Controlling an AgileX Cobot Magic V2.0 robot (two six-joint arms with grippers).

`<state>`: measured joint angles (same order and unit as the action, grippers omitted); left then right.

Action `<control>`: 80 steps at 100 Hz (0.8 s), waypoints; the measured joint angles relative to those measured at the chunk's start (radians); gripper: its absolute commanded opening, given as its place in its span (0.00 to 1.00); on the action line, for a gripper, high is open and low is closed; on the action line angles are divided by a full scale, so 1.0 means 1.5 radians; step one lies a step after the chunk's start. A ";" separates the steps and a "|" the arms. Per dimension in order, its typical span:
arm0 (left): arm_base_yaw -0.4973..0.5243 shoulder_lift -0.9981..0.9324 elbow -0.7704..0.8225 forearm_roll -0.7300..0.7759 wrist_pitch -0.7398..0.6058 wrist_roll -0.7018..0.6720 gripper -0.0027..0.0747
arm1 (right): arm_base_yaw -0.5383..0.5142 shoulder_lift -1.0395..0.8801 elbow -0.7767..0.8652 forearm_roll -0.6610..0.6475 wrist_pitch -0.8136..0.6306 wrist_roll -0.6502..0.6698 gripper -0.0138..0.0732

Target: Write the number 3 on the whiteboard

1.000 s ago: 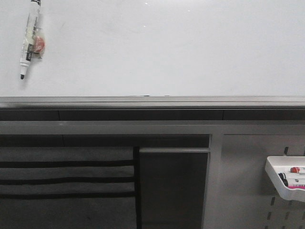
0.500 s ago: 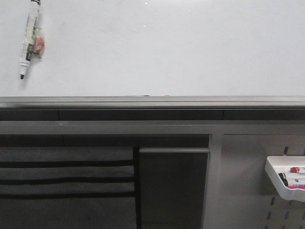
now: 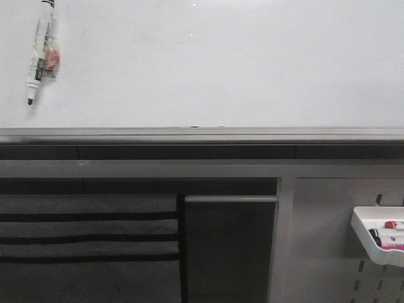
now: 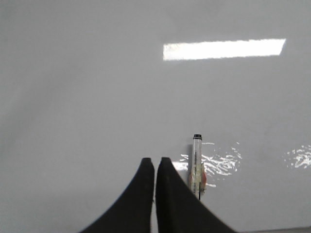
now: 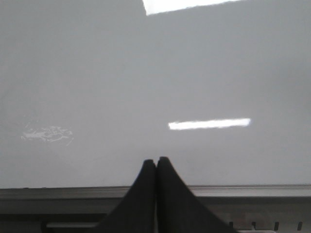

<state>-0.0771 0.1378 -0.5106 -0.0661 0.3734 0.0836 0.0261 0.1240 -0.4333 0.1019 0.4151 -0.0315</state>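
The whiteboard (image 3: 221, 69) fills the upper front view, plain and glossy, with its grey lower rail (image 3: 202, 135). No number 3 shows on it. A white marker (image 3: 39, 53) with a black tip pointing down is stuck to the board at the upper left, with a reddish holder beside it. In the left wrist view the marker (image 4: 197, 162) stands just beside my left gripper (image 4: 155, 163), which is shut and empty, facing the board (image 4: 97, 87). My right gripper (image 5: 156, 162) is shut and empty, facing the board (image 5: 146, 73) just above its rail (image 5: 243, 191). Neither gripper shows in the front view.
Below the rail are grey frame bars and a dark panel (image 3: 228, 246). At the lower right a grey pegboard (image 3: 328, 252) carries a white tray (image 3: 379, 243) with markers in it. Black slots (image 3: 88, 238) run across the lower left.
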 measured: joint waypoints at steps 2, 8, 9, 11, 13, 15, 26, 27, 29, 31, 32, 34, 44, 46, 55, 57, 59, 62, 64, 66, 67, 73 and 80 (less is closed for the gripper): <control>0.000 0.011 -0.012 0.000 0.013 0.002 0.01 | 0.000 0.010 -0.013 0.000 0.011 0.000 0.07; 0.000 0.036 -0.038 0.000 0.037 0.003 0.01 | 0.000 0.034 -0.041 0.000 0.030 0.000 0.07; 0.000 0.041 -0.040 0.000 0.038 0.004 0.01 | 0.000 0.036 -0.046 0.000 0.030 0.000 0.07; 0.000 0.046 -0.044 0.000 0.040 0.004 0.01 | 0.000 0.042 -0.053 0.000 0.034 0.000 0.07; 0.000 0.052 -0.047 0.000 0.041 0.004 0.01 | 0.000 0.045 -0.058 0.000 0.034 0.000 0.07; 0.000 0.057 -0.047 0.000 0.041 0.004 0.01 | 0.000 0.048 -0.059 0.000 0.034 0.000 0.07; 0.000 0.072 -0.050 0.000 0.045 0.004 0.01 | 0.000 0.051 -0.065 0.000 0.035 0.000 0.07; 0.000 0.073 -0.050 0.000 0.047 0.004 0.01 | 0.000 0.051 -0.065 0.000 0.035 0.000 0.07; 0.000 0.074 -0.050 0.000 0.047 0.004 0.01 | 0.000 0.051 -0.065 0.000 0.035 0.000 0.07; 0.000 0.076 -0.050 0.000 0.047 0.004 0.01 | 0.000 0.051 -0.065 0.000 0.035 0.000 0.07; 0.000 0.076 -0.050 0.000 0.047 0.004 0.01 | 0.000 0.051 -0.065 0.000 0.035 0.000 0.07; 0.000 0.076 -0.050 0.000 0.048 0.004 0.01 | 0.000 0.051 -0.065 0.000 0.035 0.000 0.07; 0.000 0.076 -0.050 0.000 0.048 0.004 0.01 | 0.000 0.051 -0.065 0.000 0.036 0.000 0.07; 0.000 0.076 -0.050 0.000 0.048 0.004 0.01 | 0.000 0.051 -0.065 0.000 0.036 0.000 0.07; 0.000 0.076 -0.050 0.000 0.048 0.004 0.01 | 0.000 0.051 -0.065 0.000 0.036 0.000 0.07; 0.000 0.076 -0.050 0.000 0.048 0.004 0.01 | 0.000 0.051 -0.065 0.000 0.036 0.000 0.07; 0.000 0.076 -0.050 0.000 0.048 0.004 0.01 | 0.000 0.051 -0.065 0.000 0.036 0.000 0.07; 0.000 0.076 -0.050 0.000 0.048 0.004 0.01 | 0.000 0.051 -0.065 0.000 0.036 0.000 0.07; 0.000 0.076 -0.050 0.000 0.048 0.004 0.01 | 0.000 0.051 -0.065 0.000 0.036 0.000 0.07; 0.000 0.076 -0.050 0.000 0.048 0.004 0.01 | 0.000 0.051 -0.065 0.000 0.036 0.000 0.07; 0.000 0.076 -0.050 0.000 0.048 0.004 0.01 | 0.000 0.051 -0.065 0.000 0.036 0.000 0.07; 0.000 0.076 -0.050 0.000 0.049 0.004 0.01 | 0.000 0.051 -0.065 0.000 0.036 0.000 0.07; 0.000 0.076 -0.050 0.000 0.050 0.004 0.01 | 0.000 0.051 -0.065 0.000 0.038 0.000 0.07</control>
<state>-0.0771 0.2511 -0.5855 -0.0661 0.4485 0.0903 0.0261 0.2003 -0.5310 0.1019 0.4714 -0.0315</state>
